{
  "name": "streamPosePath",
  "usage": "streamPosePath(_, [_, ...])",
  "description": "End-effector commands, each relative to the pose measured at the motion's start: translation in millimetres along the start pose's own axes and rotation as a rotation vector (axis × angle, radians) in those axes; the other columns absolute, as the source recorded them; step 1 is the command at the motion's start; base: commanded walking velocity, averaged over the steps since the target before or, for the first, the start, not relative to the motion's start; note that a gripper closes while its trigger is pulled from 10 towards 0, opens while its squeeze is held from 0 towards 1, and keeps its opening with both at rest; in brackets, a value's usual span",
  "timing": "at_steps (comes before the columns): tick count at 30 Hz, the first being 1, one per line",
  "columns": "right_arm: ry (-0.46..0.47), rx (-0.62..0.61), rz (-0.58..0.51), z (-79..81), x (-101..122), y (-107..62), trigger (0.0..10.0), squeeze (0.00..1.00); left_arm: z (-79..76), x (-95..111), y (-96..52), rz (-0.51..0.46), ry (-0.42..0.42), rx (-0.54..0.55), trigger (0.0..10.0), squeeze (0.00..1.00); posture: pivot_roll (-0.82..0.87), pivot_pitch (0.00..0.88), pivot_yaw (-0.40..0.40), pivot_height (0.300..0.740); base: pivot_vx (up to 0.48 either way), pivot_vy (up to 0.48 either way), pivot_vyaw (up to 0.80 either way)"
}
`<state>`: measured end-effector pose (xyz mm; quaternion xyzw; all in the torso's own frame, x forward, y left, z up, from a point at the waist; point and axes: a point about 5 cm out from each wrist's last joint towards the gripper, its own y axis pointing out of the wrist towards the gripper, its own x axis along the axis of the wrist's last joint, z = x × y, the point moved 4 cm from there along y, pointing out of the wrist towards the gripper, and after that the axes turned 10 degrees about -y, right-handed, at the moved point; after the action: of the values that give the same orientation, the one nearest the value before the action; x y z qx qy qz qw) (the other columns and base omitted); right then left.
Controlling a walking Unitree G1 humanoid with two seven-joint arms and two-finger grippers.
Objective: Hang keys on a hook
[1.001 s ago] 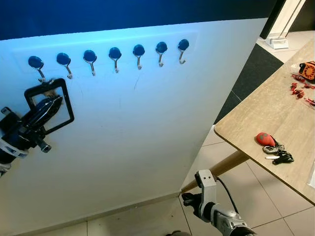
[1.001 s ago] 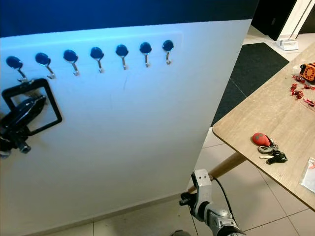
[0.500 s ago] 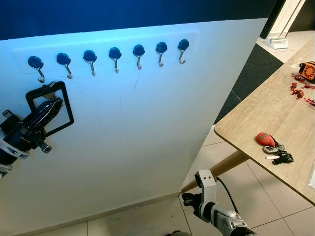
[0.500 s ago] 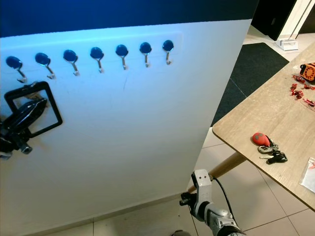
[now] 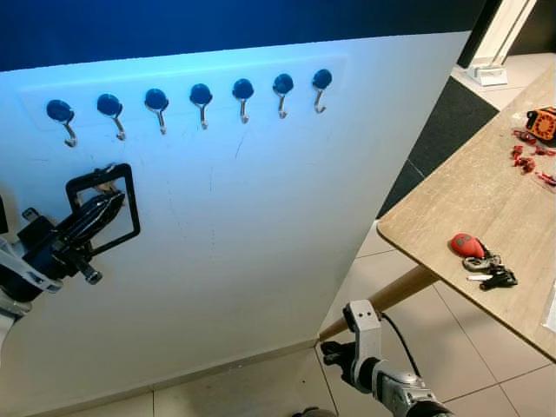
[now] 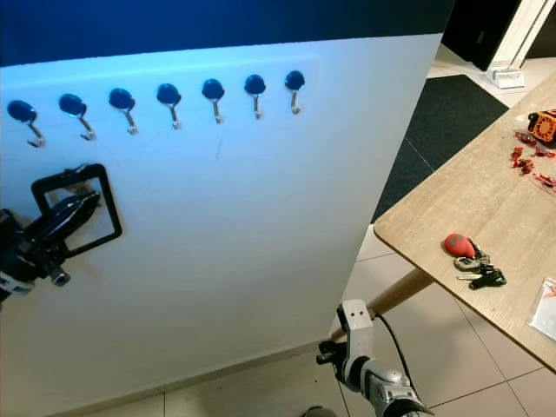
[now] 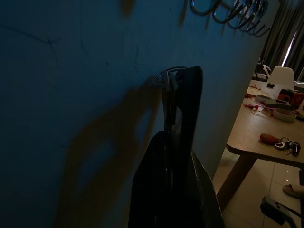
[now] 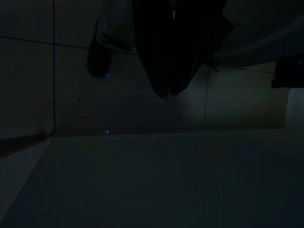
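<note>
The left end effector (image 7: 178, 156), seemingly closed, grips a black frame (image 7: 187, 109) against the wall (image 7: 71, 95).

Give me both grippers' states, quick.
Left gripper: shut on the black frame keyring, below the hooks.
Right gripper: idle, cannot tell.

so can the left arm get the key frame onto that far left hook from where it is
Probably yes. The left gripper holds the black key frame against the white wall, just below and to the right of the leftmost hook. Nothing lies between them, so a short move up and to the left looks enough.
</note>
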<state>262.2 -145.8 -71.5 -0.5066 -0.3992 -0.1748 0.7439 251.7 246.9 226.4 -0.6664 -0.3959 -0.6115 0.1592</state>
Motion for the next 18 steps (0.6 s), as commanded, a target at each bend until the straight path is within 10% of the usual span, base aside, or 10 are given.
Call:
streamPosePath(1, [0.011, 0.0, 0.015, 1.3, -7.2, -1.5, 10.0, 0.0, -4.7, 4.7, -0.6, -0.036, 0.007, -0.021, 10.0, 0.0, -0.01, 0.087, -0.01, 0.74, 0.0, 0.0, 0.0])
streamPosePath(18, [0.011, 0.002, 0.015, 1.8, -6.6, -1.0, 10.0, 0.0, -23.7, 51.4, -8.9, -0.172, 0.088, -0.117, 10.0, 0.0, 0.0, 0.089, -0.01, 0.74, 0.0, 0.0, 0.0])
